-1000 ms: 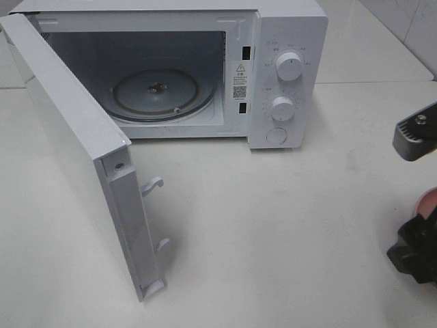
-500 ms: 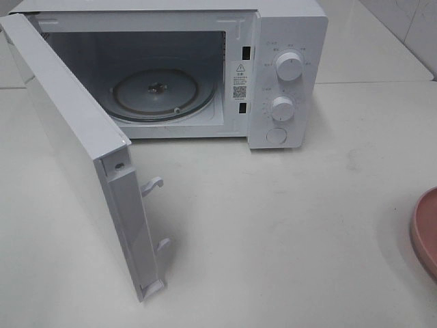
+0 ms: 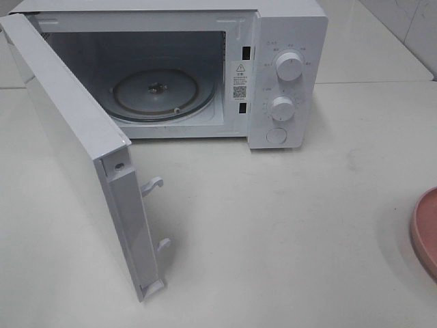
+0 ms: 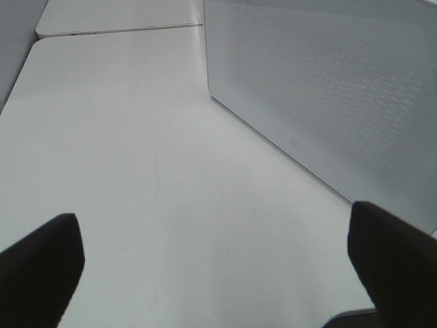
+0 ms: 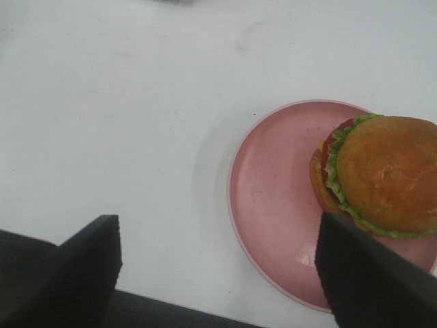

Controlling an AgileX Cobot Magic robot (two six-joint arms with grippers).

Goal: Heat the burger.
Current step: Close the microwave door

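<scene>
On the pink plate (image 5: pixel 273 212) at the surface's (image 3: pixel 287 232) right edge sits the burger (image 5: pixel 379 178). Right gripper (image 5: pixel 218 273) hovers above, jaws spread, empty. Left gripper (image 4: pixel 212 266), jaws released, faces the microwave's (image 3: pixel 287 41) open door (image 3: pixel 75 137).

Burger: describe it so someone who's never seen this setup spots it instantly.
Start at the white microwave with its door swung open, then look to the table's right edge for the round pink plate. The burger sits on that plate, off-centre toward one rim in the right wrist view. Its glossy golden-brown bun with a green lettuce frill makes it the only food and the only multi-coloured thing around.
</scene>
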